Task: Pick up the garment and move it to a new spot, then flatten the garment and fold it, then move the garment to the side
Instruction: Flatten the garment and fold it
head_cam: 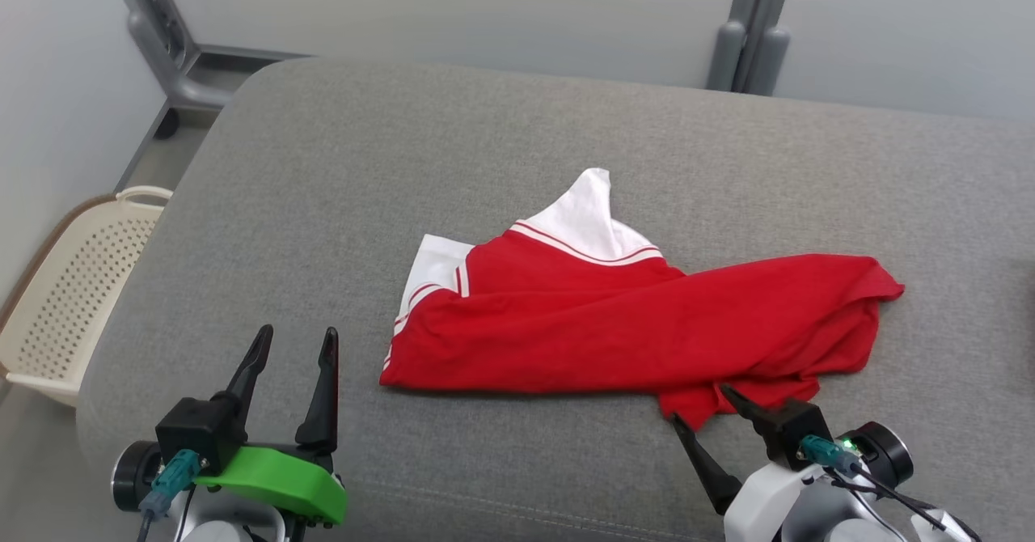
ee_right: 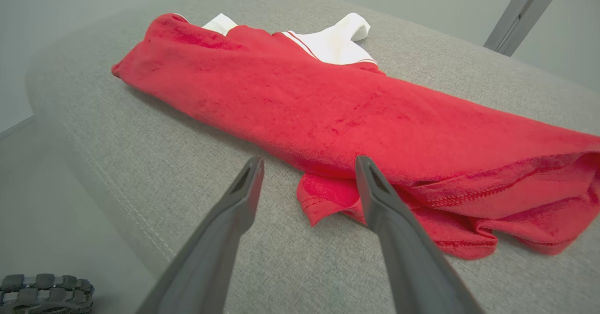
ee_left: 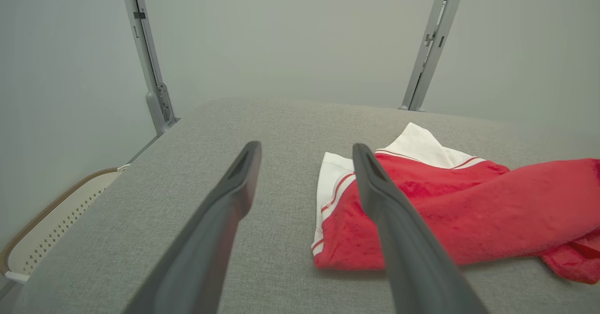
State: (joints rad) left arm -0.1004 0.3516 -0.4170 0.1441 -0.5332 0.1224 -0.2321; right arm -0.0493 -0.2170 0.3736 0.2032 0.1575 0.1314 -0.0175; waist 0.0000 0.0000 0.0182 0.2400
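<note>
One red-and-white garment (head_cam: 631, 323) lies bunched lengthwise on the grey cushion (head_cam: 364, 162), slightly right of centre. I read my right gripper (head_cam: 699, 404) as spread wide and empty, at the garment's near hem; contact cannot be confirmed. My left gripper (head_cam: 296, 333) is likewise spread and empty, near the garment's left end but apart from it. Left of the cushion sits a cream basket (head_cam: 73, 299).
</note>
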